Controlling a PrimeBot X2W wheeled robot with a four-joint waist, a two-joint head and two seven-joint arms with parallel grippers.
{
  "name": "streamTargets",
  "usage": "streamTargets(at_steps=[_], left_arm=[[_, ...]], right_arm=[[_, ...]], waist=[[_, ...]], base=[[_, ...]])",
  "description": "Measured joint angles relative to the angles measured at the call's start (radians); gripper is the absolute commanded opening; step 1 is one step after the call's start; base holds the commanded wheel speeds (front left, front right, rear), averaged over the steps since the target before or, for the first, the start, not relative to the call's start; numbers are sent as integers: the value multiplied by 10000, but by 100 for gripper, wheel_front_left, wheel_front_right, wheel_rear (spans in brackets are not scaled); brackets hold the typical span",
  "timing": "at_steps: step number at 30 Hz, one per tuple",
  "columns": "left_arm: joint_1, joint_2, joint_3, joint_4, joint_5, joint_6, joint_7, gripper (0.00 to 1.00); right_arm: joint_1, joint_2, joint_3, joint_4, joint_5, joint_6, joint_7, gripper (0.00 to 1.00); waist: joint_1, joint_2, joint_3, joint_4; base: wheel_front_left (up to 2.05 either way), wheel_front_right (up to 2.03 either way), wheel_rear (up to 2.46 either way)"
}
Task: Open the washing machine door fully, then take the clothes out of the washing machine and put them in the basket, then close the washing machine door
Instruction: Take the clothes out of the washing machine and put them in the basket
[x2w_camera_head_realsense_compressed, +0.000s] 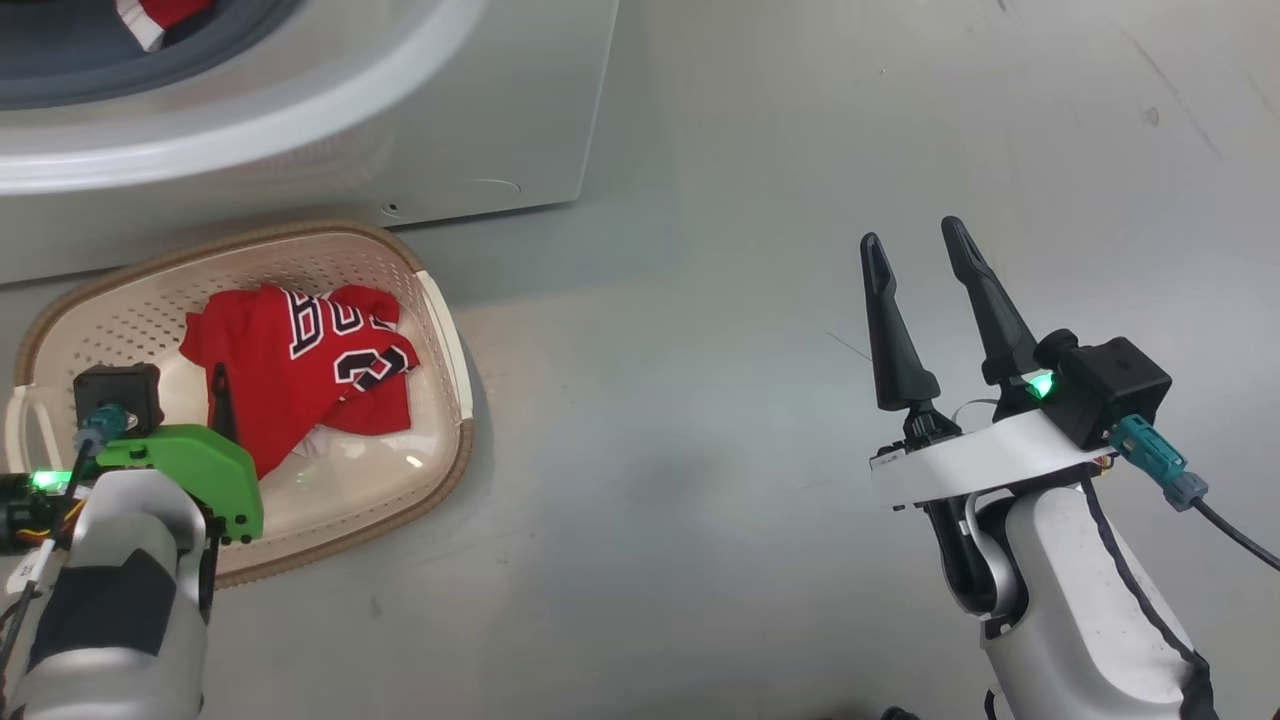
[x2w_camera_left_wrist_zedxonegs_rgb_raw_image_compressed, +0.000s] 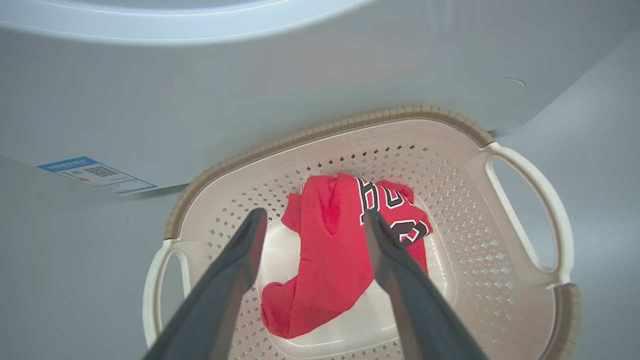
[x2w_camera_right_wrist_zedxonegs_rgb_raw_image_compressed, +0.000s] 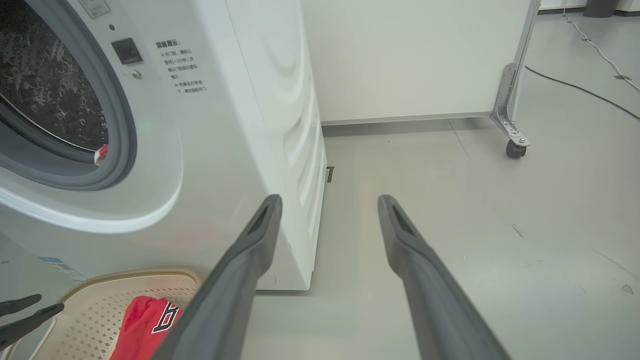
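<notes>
1. One red jersey (x2w_camera_head_realsense_compressed: 300, 370) lay crumpled in the basket (x2w_camera_head_realsense_compressed: 440, 330), which sat on the floor (x2w_camera_head_realsense_compressed: 750, 450) right against the front of the washer (x2w_camera_head_realsense_compressed: 500, 100).
2. L gripper (x2w_camera_left_wrist_zedxonegs_rgb_raw_image_compressed: 315, 216) hung over the basket, fingers spread wide w/ nothing between them. The jersey lay below, apparently clear of both fingers.
3. R gripper (x2w_camera_head_realsense_compressed: 910, 232) was wide too and empty, over bare floor well to the right of the basket.
4. The washer's opening was uncovered, so the door-opening step looked done. A bit of red-and-white cloth (x2w_camera_right_wrist_zedxonegs_rgb_raw_image_compressed: 101, 154) sat at the lip of the drum (x2w_camera_right_wrist_zedxonegs_rgb_raw_image_compressed: 45, 90), by the grey seal.
5. Judged approx. halfway: one piece was in the basket, at least one more was left to fetch from the drum, and then the door needed shutting.
</notes>
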Motion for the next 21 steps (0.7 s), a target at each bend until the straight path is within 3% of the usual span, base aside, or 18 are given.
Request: streamTargets(at_steps=[15,21], left_arm=[[283,-596,-337,-725,15,-523,-372,100],[527,-817,-495,-2013,169,-604,-372,100]], right_arm=[[306,-8,-430,529,-21,142,0,100],[685,-10,-635,642,-82,144,0,100]], waist=[[0,0,-1719,669],[0,0,-2436,1108]], base=[[0,0,0],[0,0,0]])
